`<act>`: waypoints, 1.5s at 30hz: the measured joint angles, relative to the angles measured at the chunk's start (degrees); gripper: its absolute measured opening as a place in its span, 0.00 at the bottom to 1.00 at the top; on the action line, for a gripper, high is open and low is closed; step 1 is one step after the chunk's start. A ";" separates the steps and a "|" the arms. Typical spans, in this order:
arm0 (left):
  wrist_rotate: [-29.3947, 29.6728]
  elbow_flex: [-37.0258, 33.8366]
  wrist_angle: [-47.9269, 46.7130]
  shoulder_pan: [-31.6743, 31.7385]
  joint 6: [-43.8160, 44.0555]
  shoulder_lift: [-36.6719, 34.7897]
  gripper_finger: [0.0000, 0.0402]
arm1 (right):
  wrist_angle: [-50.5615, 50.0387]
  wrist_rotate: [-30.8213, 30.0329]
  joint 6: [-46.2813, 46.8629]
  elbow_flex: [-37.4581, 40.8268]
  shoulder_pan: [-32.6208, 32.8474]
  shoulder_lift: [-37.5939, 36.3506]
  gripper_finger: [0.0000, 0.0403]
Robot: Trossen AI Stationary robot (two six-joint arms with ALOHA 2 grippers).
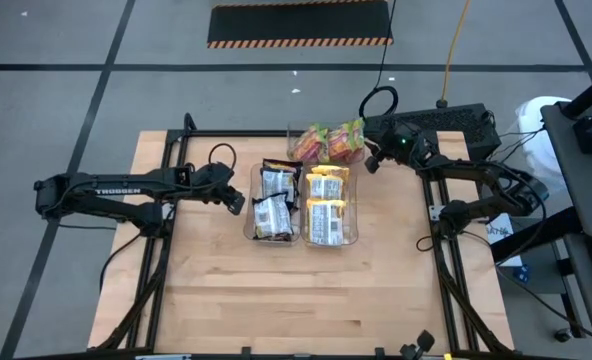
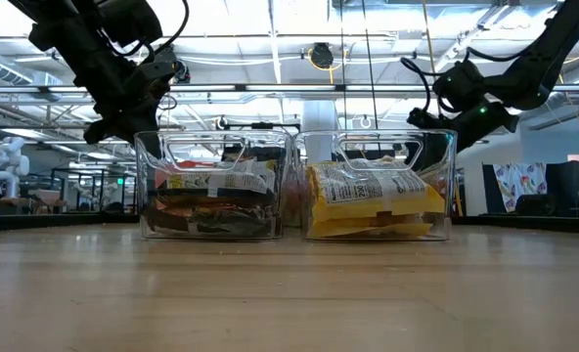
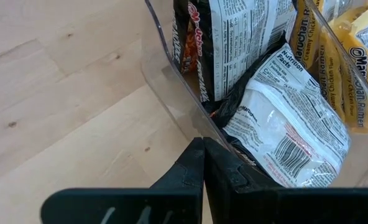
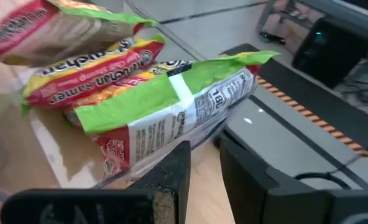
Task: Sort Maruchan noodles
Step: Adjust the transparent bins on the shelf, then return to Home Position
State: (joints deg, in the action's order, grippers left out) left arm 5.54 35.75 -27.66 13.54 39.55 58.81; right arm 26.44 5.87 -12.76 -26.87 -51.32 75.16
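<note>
Two pincers hover: left pincer (image 1: 234, 203) pressed together, right pincer (image 1: 372, 162) spread, empty.

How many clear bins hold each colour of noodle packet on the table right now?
Holding dark brown packets: 1
Holding yellow packets: 1
Holding pink-green packets: 1
Total: 3 clear bins

Two clear bins (image 2: 294, 196) side by side: dark packets (image 2: 211, 200) at 9 o'clock, yellow packets (image 2: 373, 200) at 3; grippers' fingers unclear.
</note>
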 joint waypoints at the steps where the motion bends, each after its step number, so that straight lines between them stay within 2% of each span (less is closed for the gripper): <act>1: 0.00 0.00 0.00 0.00 0.00 0.00 0.01 | 0.15 0.97 0.10 0.00 -0.01 0.01 0.20; 6: 0.00 0.00 0.02 0.00 -0.02 0.00 0.01 | 0.39 4.95 0.14 0.00 0.08 -0.02 0.20; 19: 0.00 0.00 0.04 0.00 -0.09 0.00 0.01 | 3.30 8.19 1.44 0.00 0.73 0.83 0.20; 23: 0.02 0.00 0.06 -0.02 -0.17 0.00 0.01 | 5.78 12.77 2.21 -1.22 2.14 3.92 0.20; 28: 0.02 0.00 0.04 -0.01 -0.17 0.00 0.01 | 5.89 12.36 1.42 -4.03 3.98 7.48 0.20; 33: 0.02 0.00 0.06 0.00 -0.46 0.00 0.01 | 4.98 12.16 1.15 -5.31 4.19 7.60 0.20; 38: 0.13 0.00 0.13 -0.02 -0.61 0.00 0.01 | 2.09 8.00 -1.14 -5.33 4.21 3.45 0.20; 45: 0.43 -0.01 0.73 -0.01 -1.38 -2.37 0.01 | -5.46 7.53 -1.48 -5.38 4.30 -9.85 0.20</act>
State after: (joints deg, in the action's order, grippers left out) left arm 5.98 35.74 -26.93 13.53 38.17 56.44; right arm 20.98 13.40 -14.24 -32.25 -47.02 65.31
